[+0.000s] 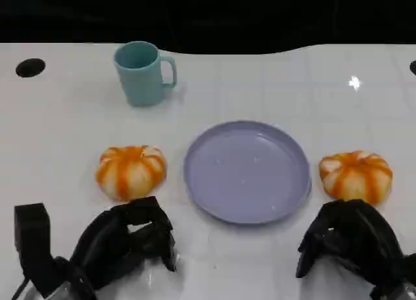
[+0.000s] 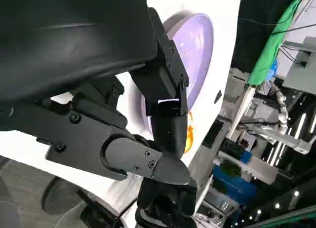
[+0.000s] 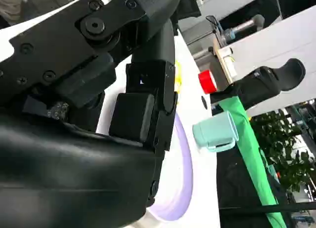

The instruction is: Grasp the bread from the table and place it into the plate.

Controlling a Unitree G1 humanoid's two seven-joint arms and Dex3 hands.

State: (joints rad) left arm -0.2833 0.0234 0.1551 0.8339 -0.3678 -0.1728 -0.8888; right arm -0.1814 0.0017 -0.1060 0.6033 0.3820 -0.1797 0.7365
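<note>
Plainly, bread on my left: one orange-striped bun, the left bread (image 1: pixel 130 172), lay on the white desk (image 1: pixel 65 118), just beside the plate's left rim and not touching it.
Bread on my right: a second bun, the right bread (image 1: pixel 356 175), lay just beside the plate's right rim, its near edge partly behind my own fingers.
Plate: the lavender plate (image 1: pixel 247 171) sat between the two buns with nothing on it.
My left robot hand: my left robot hand (image 1: pixel 123 238) hovered directly in front of the left bread, fingers curled loosely and holding nothing; knuckles were just short of the bun's near side.
My right robot hand: my right robot hand (image 1: pixel 351 241) sat right below the right bread, fingers bent inward, nothing in them; it looked to be at the bun's near edge, though I could not tell whether it touched.
Axis: both buns were round, so no long axis mattered; each lay straight ahead of its own hand.
Nearer hand: I judged the right hand slightly closer to its bun.
Bystander: a teal mug (image 1: pixel 142 73) stood well apart at the far side.
</note>
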